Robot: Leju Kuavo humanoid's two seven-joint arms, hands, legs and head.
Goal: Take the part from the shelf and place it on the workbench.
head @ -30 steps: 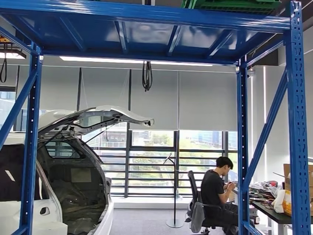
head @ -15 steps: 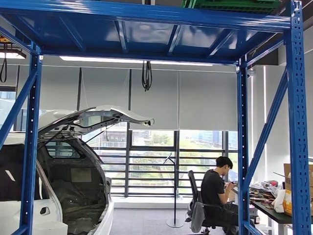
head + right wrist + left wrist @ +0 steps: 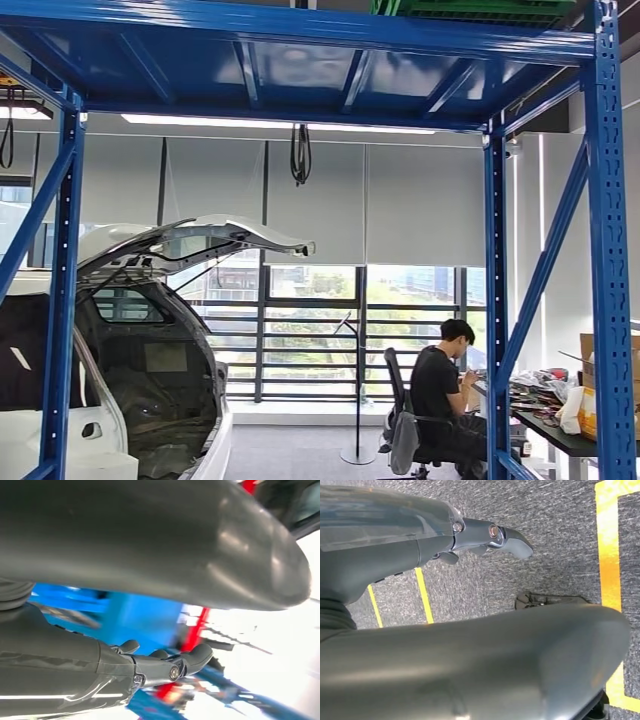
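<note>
1. The blue shelf frame (image 3: 498, 300) is bounding a wide open bay; a white car body (image 3: 113, 350) and a seated person (image 3: 441, 400) are showing beyond it.
2. The left hand (image 3: 478, 645) is hanging over grey floor with yellow tape (image 3: 608, 555), fingers straight, holding nothing.
3. The right hand (image 3: 151, 555) is extending beside blurred blue framing, fingers apart, holding nothing.
4. The part cannot be made out.

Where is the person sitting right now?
In the head view, the person sits at lower right on an office chair, facing a cluttered desk, just left of the blue shelf post and in front of the windows.
</note>
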